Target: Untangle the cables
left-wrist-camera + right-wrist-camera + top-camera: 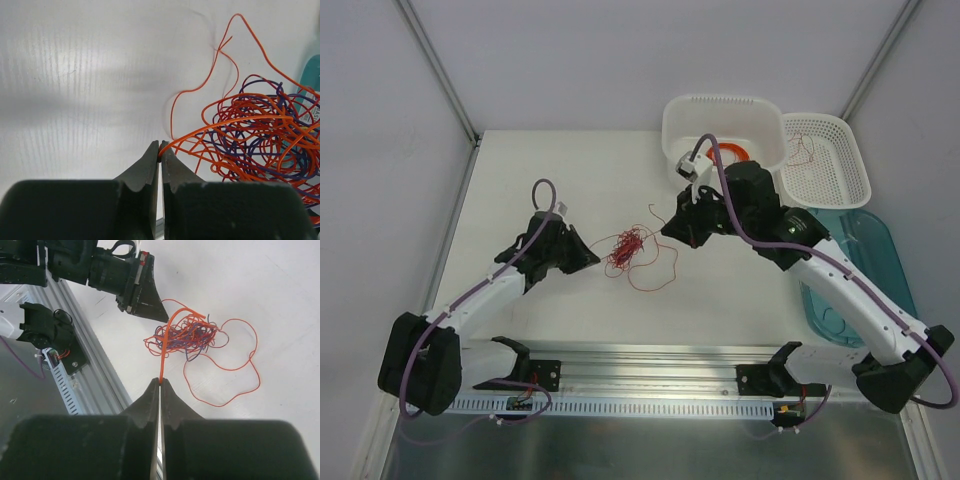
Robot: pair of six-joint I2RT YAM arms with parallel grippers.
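The cables (625,250) are a small knot of thin orange, red and dark purple wires on the white table between the two arms, with one loose orange loop (658,272) trailing toward the near side. My left gripper (596,260) sits at the knot's left edge, shut on an orange strand (172,142) that runs into the tangle (260,135). My right gripper (666,228) is up and to the right of the knot, shut on another orange strand (163,355) bowed in a slack arch from the tangle (185,332).
At the back right stands a white tub (720,102) holding an orange ring coil (736,152), and beside it a white mesh basket (832,180) with a red wire inside. A teal tray (880,250) lies under the right arm. A metal rail (650,360) runs along the near edge.
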